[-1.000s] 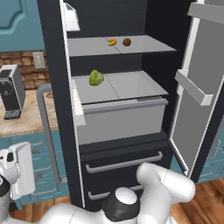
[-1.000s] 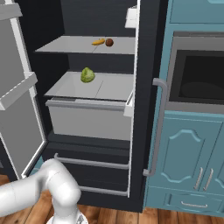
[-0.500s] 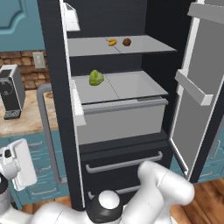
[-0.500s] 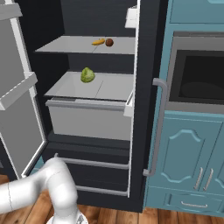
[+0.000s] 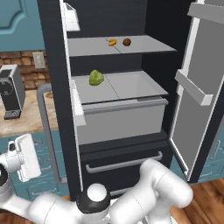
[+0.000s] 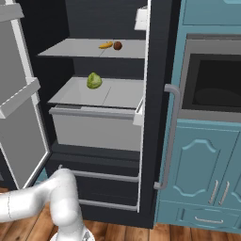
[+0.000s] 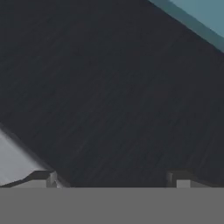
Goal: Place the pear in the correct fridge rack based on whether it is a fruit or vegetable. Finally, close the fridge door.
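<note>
Pear (image 5: 127, 42): small, round, brownish-golden fruit with a smooth skin, lying on the fridge rack (image 5: 144, 47), the upper flat light-grey shelf slab of the dark, matte fridge (image 5: 52, 65). It sits just beside a curved yellow banana (image 5: 112, 42), apart from it.

End effector (image 7: 111, 183): two small grey finger tips standing wide apart, nothing between them, close up to a dark, faintly streaked panel; a teal strip runs across the far corner beyond it. Its white housing (image 5: 24, 156) sits low by the fridge's left side, well below and to the side of the pear.

Lower grey slab (image 6: 117, 94): carries a crinkled green leafy vegetable (image 5: 96, 78), above a pale, box-shaped drawer (image 5: 122, 120). Fridge door (image 5: 199, 83): open, light-grey inner face with moulded ledges.

Room: teal panelled cabinets (image 6: 200, 160), curved grey metal handle (image 6: 172, 136), dark glass oven (image 6: 212, 80), grey appliance (image 5: 11, 92) on the wood-toned table (image 5: 24, 124), brick backsplash, wooden plank floor (image 6: 122, 233).
</note>
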Robot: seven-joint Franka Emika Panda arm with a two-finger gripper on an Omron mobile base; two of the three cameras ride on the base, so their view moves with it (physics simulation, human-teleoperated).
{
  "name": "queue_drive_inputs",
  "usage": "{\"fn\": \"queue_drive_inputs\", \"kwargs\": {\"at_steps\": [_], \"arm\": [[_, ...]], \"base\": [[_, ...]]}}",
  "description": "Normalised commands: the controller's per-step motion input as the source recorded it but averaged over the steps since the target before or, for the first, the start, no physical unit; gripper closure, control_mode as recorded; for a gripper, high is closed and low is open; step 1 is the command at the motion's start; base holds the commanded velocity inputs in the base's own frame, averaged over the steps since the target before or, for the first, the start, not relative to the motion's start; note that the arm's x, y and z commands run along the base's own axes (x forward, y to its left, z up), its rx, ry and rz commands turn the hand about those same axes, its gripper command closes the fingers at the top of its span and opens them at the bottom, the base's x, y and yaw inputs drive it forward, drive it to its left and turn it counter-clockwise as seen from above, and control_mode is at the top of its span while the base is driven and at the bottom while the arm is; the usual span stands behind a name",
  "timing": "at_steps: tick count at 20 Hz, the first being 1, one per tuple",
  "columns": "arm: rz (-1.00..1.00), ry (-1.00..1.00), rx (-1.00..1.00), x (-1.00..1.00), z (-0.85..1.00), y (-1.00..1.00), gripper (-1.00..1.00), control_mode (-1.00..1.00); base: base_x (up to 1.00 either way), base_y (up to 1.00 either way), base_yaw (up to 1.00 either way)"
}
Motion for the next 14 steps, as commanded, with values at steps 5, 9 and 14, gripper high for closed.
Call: {"fn": "queue_drive_inputs", "kwargs": {"at_steps": [5,9,14], "arm": [[-0.35,0.0,-0.02,0.16,0.0,-0.58,-1.0,-1.0],[-0.3,-0.06,0.0,0.0,-0.09,-0.93,-1.0,-1.0],[-0.21,-0.1,0.0,0.11,-0.07,-1.0,-1.0,-1.0]], "base": [[0.0,0.0,0.0],[0.0,0.0,0.0],[0.0,0.0,0.0]]}}
